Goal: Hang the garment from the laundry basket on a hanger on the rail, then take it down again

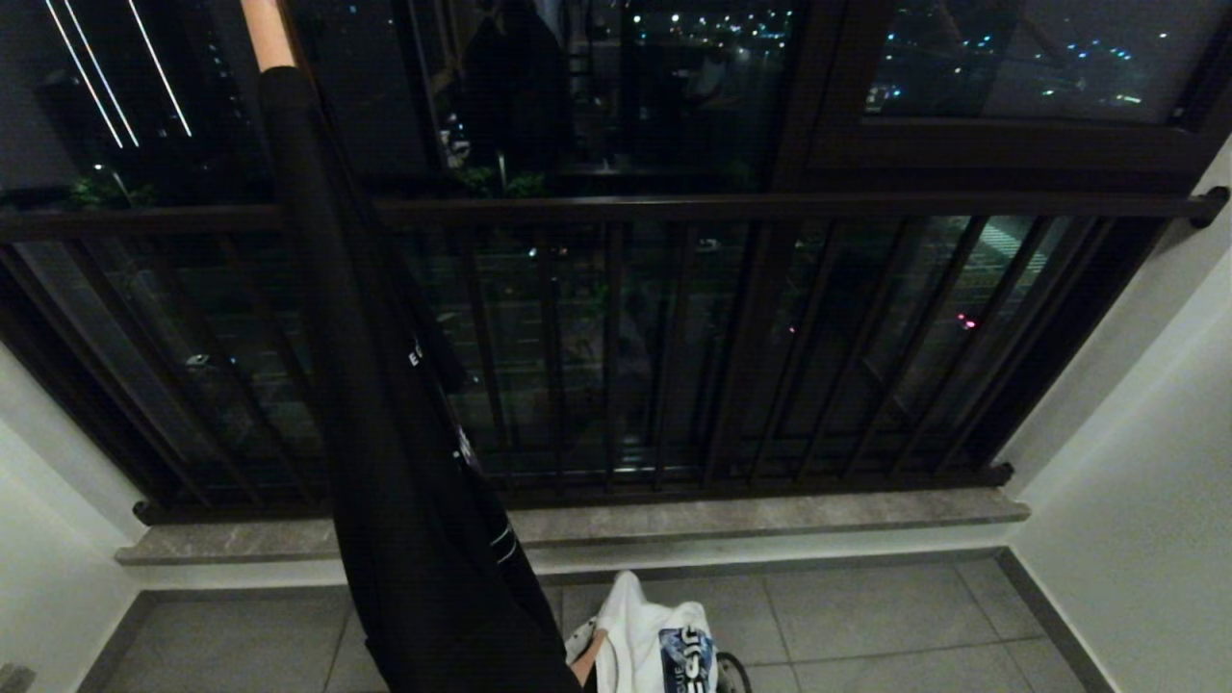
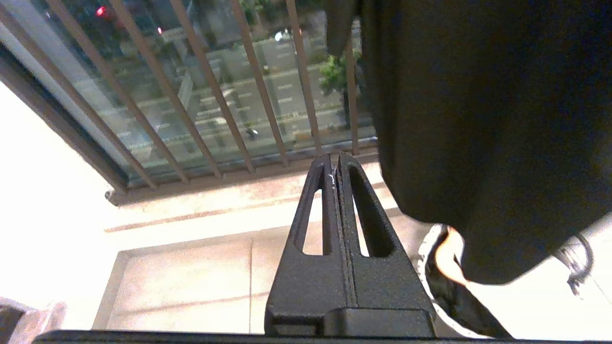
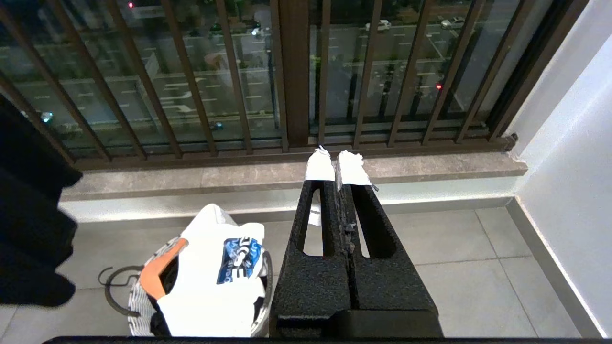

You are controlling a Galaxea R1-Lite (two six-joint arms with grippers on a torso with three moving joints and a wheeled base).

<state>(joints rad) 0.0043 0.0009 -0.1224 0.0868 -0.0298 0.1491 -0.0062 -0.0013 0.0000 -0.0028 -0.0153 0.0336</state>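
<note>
A long black garment (image 1: 404,462) hangs from an orange hanger (image 1: 265,34) at the upper left; the rail above it is out of view. The laundry basket (image 1: 580,640) stands on the floor below, with a white garment (image 1: 654,635) bearing a blue print draped over it. An orange hanger (image 3: 158,270) lies in the basket (image 3: 138,306), and its black loop handle (image 3: 112,286) sticks out. My left gripper (image 2: 336,160) is shut and empty, beside the black garment (image 2: 478,119). My right gripper (image 3: 337,162), with white-taped tips, is shut and empty beside the basket.
A dark barred window guard (image 1: 616,346) spans the far side above a grey stone sill (image 1: 770,515). White walls (image 1: 1136,500) close in on both sides. The floor is grey tile (image 1: 866,616).
</note>
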